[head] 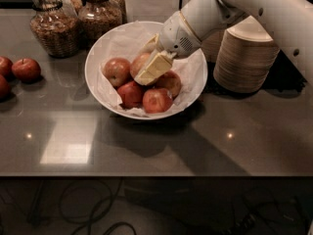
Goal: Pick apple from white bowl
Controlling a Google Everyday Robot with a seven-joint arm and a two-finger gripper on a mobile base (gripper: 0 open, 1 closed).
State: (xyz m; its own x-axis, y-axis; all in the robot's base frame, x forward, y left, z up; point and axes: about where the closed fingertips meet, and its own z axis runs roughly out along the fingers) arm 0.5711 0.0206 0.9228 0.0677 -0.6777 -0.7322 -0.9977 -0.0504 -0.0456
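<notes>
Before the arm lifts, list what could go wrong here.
The gripper sits low in the white bowl at the apple; the tightly packed red apples may get knocked or roll. The crumpled paper liner could snag and lift too. The arm passes close to the stacked beige bowls; swinging back may topple them.

- claw (150, 72) low in white bowl (88, 68), covers most of apple (140, 61).
- red apple (2, 87) clipped by left edge.
- left jar (53, 31): top clipped at top edge.
- arm (264, 9) runs off right edge.
</notes>
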